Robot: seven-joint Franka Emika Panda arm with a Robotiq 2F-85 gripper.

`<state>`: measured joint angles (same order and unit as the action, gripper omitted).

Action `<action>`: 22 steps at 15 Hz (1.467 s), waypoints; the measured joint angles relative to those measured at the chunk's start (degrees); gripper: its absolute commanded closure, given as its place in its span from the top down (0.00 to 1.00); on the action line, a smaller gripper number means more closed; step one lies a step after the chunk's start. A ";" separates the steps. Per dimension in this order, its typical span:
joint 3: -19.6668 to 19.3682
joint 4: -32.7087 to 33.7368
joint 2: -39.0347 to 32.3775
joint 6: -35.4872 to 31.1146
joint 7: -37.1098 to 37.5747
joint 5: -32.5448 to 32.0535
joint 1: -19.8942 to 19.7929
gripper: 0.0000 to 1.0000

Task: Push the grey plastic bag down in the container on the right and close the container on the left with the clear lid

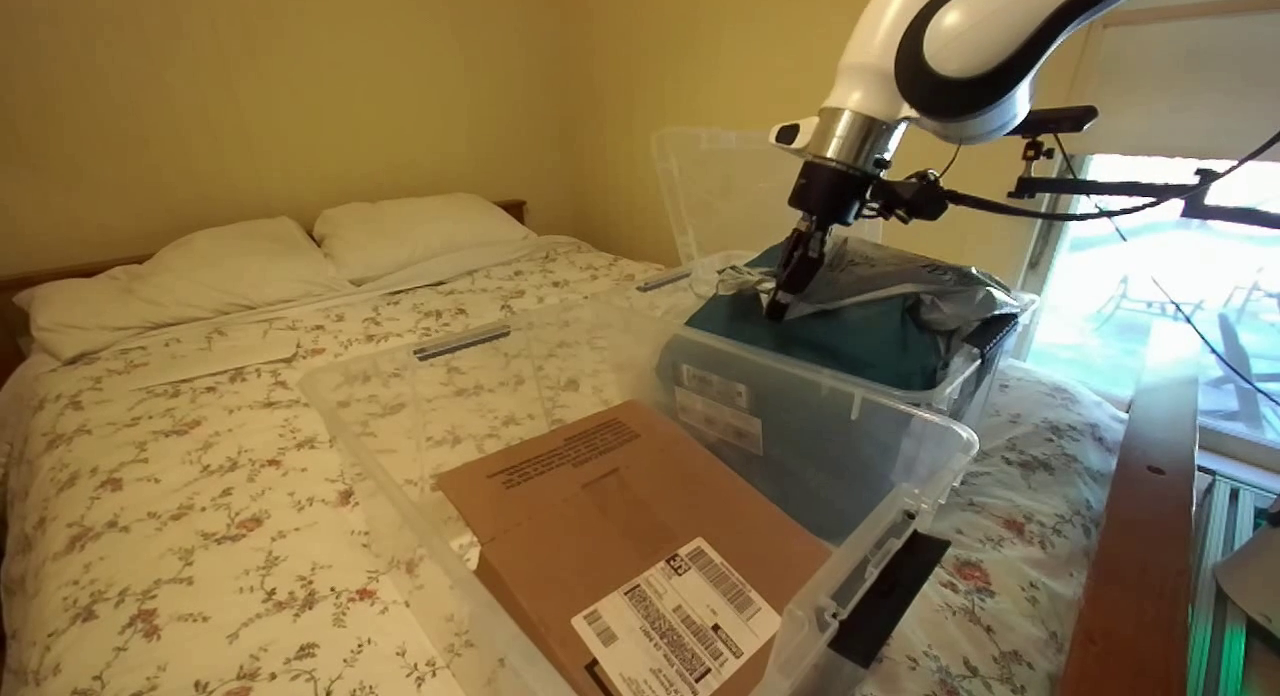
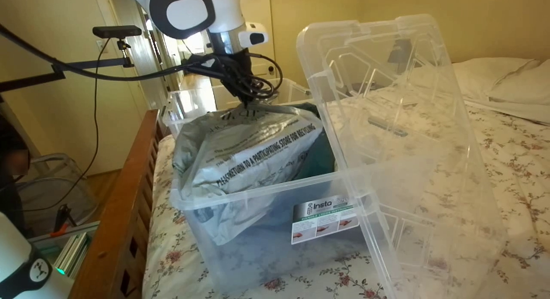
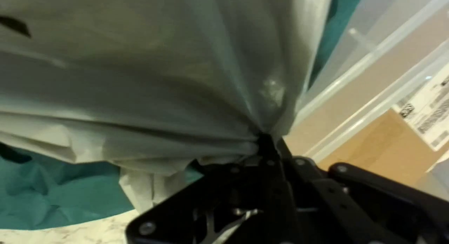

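Note:
The grey plastic bag (image 1: 860, 276) lies on a teal bag (image 1: 830, 336) in a clear container (image 2: 275, 251) and bulges above its rim; it also shows in an exterior view (image 2: 253, 153). My gripper (image 1: 780, 306) points down at the bag's top. In the wrist view the fingers (image 3: 272, 137) are closed on a gathered fold of the grey bag (image 3: 140, 79). A second clear container (image 1: 370, 476) stands beside it with a cardboard box (image 1: 640, 516) inside, and its top is uncovered. The clear lid (image 2: 386, 75) stands tilted upright against the bag's container; it also shows behind the arm (image 1: 700, 186).
Both containers stand on a bed with a floral sheet (image 1: 220, 496). A wooden bed rail (image 1: 1140, 536) runs along one side. Pillows (image 1: 410, 236) lie at the bed's head. A camera on a black arm (image 2: 116, 31) and a cable hang near the robot arm.

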<state>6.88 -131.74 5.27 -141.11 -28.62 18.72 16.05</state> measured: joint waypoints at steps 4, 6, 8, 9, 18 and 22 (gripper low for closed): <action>0.35 1.68 -5.86 -5.57 15.03 -15.30 -2.78 0.00; 0.66 3.31 -8.98 -5.05 23.41 -23.55 -2.92 0.00; 1.35 5.22 -11.20 -2.38 28.29 -27.51 -2.60 0.00; 1.69 6.34 -11.96 -0.58 29.45 -28.12 -2.38 0.00; 4.40 12.23 -12.74 12.56 29.65 -24.85 -2.32 0.74; 6.60 9.34 -3.77 10.28 31.30 -25.32 -1.54 0.99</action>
<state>13.48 -122.40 1.50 -130.83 2.69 -6.59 14.51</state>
